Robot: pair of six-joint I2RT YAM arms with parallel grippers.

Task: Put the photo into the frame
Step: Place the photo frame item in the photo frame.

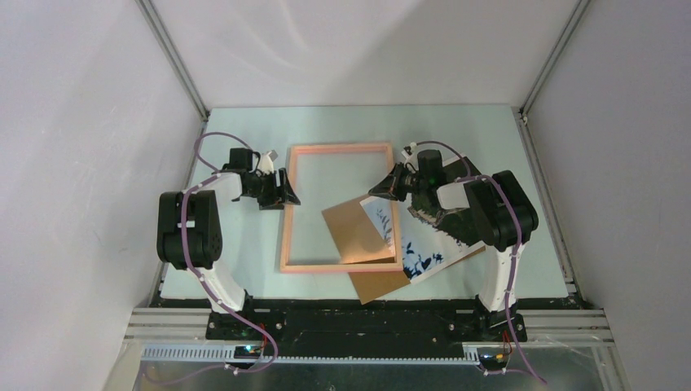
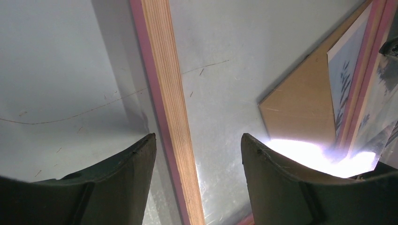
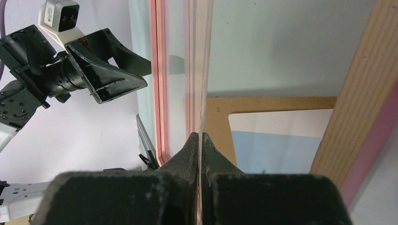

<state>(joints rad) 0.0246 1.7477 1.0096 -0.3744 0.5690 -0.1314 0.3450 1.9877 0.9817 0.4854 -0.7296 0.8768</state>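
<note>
The left gripper (image 1: 287,193) is hovering over the left bar of the frame (image 1: 340,148), about halfway along it. Its fingers (image 2: 126,183) are standing wide apart, one on each side of that bar. They are not touching the bar, so this gripper is holding nothing. The frame is lying flat on the pale table (image 1: 489,147), and the table is showing through most of its middle. In the frame's near right corner, a brown backing board (image 1: 354,232) is lying at a slant. It is going under the frame's near bar and sticking out on the near side. The photo (image 1: 420,252) is lying on top of that board at the same corner. It is passing under the frame's right bar, so one part is sitting inside the frame and the other part is sticking out to the right of it. Its white edge and blue sky are showing in the right wrist view. The right gripper (image 1: 381,189) is sitting just inside the frame's right bar, above the photo. Its fingers (image 3: 185,154) are squeezing tight on the edge of a thin clear pane (image 3: 201,70), which is standing on its edge in front of them.
</note>
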